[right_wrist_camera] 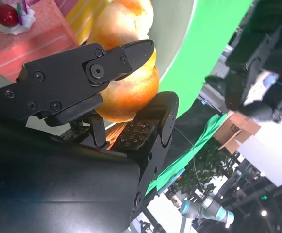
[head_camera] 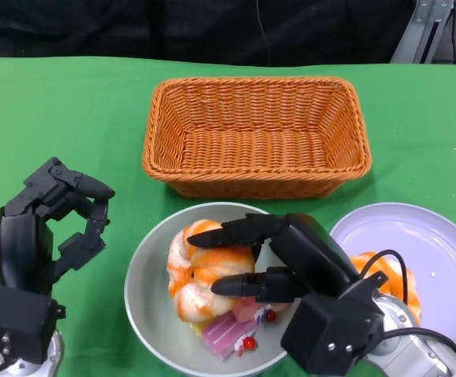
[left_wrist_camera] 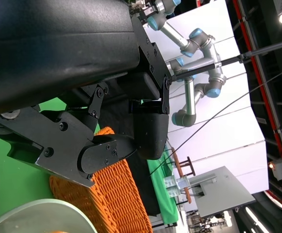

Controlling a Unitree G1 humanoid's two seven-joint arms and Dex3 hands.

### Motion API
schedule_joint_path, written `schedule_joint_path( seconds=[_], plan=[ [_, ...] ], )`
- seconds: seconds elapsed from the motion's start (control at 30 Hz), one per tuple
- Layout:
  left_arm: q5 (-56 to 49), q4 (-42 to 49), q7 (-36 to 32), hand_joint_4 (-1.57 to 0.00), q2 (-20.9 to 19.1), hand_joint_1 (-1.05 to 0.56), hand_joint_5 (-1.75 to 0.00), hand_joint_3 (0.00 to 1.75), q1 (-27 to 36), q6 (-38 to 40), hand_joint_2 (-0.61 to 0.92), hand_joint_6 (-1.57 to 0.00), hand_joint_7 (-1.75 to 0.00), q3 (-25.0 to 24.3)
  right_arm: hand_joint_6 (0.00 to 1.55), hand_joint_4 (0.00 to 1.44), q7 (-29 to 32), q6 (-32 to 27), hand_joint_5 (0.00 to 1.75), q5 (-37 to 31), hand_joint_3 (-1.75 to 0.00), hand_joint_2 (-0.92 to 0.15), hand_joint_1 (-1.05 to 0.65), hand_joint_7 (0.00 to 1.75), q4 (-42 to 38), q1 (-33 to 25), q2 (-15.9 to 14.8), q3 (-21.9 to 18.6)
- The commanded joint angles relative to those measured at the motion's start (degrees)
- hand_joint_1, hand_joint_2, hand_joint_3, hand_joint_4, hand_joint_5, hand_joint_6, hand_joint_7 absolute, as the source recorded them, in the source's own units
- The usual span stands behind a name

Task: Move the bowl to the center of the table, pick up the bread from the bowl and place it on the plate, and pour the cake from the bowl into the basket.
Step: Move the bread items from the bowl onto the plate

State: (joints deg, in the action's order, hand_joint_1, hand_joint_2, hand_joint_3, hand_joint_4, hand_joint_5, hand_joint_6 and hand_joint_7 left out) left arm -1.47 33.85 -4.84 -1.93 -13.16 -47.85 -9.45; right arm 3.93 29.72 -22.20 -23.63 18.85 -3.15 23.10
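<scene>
Right, head view first, then the two wrist views.

Head view, bowl: I see the grey bowl [head_camera: 145, 302] at the near middle of the green table [head_camera: 55, 118], just in front of the basket and just left of the plate.
Head view, bread: the orange-and-white bread [head_camera: 200, 271] lies in the bowl's left half.
Head view, cake: the pink cake [head_camera: 231, 334] with a red cherry sits at the bowl's near side, partly under my right hand.
Head view, right hand: my right hand [head_camera: 247, 255] reaches into the bowl, one finger over the top of the bread and one along its near edge, so it brackets the bread.
Head view, left hand: my left hand [head_camera: 71, 216] stands left of the bowl, fingers curled with their tips together, holding nothing.
Head view, basket: the orange wicker basket [head_camera: 255, 137] sits behind the bowl.
Head view, plate: the pale lilac plate [head_camera: 432, 259] is at the right, with an orange item [head_camera: 384, 275] on its near-left part, half hidden by my forearm.

Right wrist view, hand: the fingers [right_wrist_camera: 116, 60] lie on either side of the bread [right_wrist_camera: 131, 94]; I think both touch it, though the far contact is hidden.
Right wrist view, cake: the cake [right_wrist_camera: 34, 36] lies beside the bread, inside the bowl [right_wrist_camera: 177, 29].

Left wrist view, hand: my left fingers [left_wrist_camera: 107, 150] hang tips together in the air with nothing between them.
Left wrist view, surroundings: the basket [left_wrist_camera: 116, 204] and the bowl rim [left_wrist_camera: 39, 213] lie beyond them.
</scene>
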Motion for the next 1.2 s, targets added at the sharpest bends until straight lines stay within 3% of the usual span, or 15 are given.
schedule_joint_path(
  seconds=[0.03,0.27,0.47,0.67,0.97,1.2],
  plan=[
    [0.19,1.27,-0.63,-0.75,-1.12,-0.11,-1.61,0.73,-0.93,-0.82,0.73,-0.77,-1.27,-0.63,1.09,0.74,-1.16,-0.97,1.67,2.28,-0.1,-0.92,-0.25,0.35,3.0,-1.39,0.0,-2.03],
    [0.11,2.8,-0.71,-0.75,-1.46,-0.12,-1.62,0.72,-1.32,-0.91,0.73,-0.76,-1.29,-0.78,0.86,0.71,-2.99,-3.42,1.73,5.95,-0.1,-0.92,-0.26,0.82,10.18,-4.35,0.13,-5.46],
    [0.0,3.28,-0.83,-0.75,-1.55,-0.12,-1.62,0.74,-1.46,-1.0,0.72,-0.75,-1.3,-0.79,0.8,0.71,-4.66,-8.0,1.74,8.1,-0.11,-0.92,-0.28,0.98,18.41,-6.8,-0.22,-8.31],
    [0.39,4.39,-0.3,-0.74,-1.84,-0.11,-1.63,0.74,-1.76,-1.2,0.71,-0.74,-1.31,-0.77,0.75,0.7,-7.24,-11.54,1.74,11.89,-0.15,-0.92,-0.28,1.07,24.44,-8.85,-1.06,-11.33],
    [1.97,4.76,0.36,-0.74,-1.82,-0.1,-1.63,0.7,-1.81,-0.29,0.73,-0.76,-1.3,-0.77,0.74,0.74,-8.4,-17.03,1.53,14.8,-0.16,-0.92,-0.21,1.14,32.96,-12.66,-3.28,-17.92],
    [2.04,4.63,0.38,-0.73,-2.38,-0.1,-1.61,0.7,-1.56,0.0,0.73,-0.76,-1.29,-0.95,0.71,0.72,-8.94,-16.87,1.53,16.5,-0.18,-0.92,-0.15,1.18,32.73,-15.25,-5.18,-22.42]
  ],
)
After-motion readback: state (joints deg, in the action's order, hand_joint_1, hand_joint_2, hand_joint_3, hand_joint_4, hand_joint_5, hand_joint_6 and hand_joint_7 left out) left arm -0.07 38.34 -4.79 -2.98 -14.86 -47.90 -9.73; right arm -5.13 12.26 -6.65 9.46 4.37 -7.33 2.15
